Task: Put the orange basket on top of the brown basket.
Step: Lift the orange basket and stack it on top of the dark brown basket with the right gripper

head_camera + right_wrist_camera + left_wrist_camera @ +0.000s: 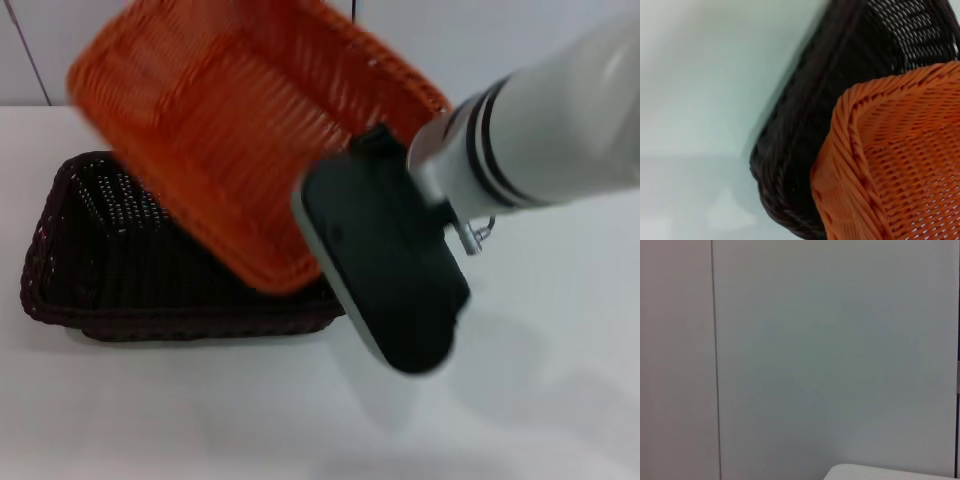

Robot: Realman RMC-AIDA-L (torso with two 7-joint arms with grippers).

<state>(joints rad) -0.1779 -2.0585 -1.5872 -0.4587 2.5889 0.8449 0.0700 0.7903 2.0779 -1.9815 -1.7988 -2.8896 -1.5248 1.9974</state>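
Note:
The orange basket [230, 130] is in the air, tilted, with its low edge over the brown basket [110, 260]. The brown basket stands on the white table at the left. My right gripper [350, 195] holds the orange basket at its near right rim; the black wrist housing hides the fingers. In the right wrist view the orange basket's braided rim [900, 165] lies close over a corner of the brown basket [840, 100]. My left gripper is out of view; its wrist camera faces a wall.
The white table [560, 380] stretches to the right and front of the baskets. A pale wall rises behind it. The left wrist view shows only the wall and a table corner [890, 474].

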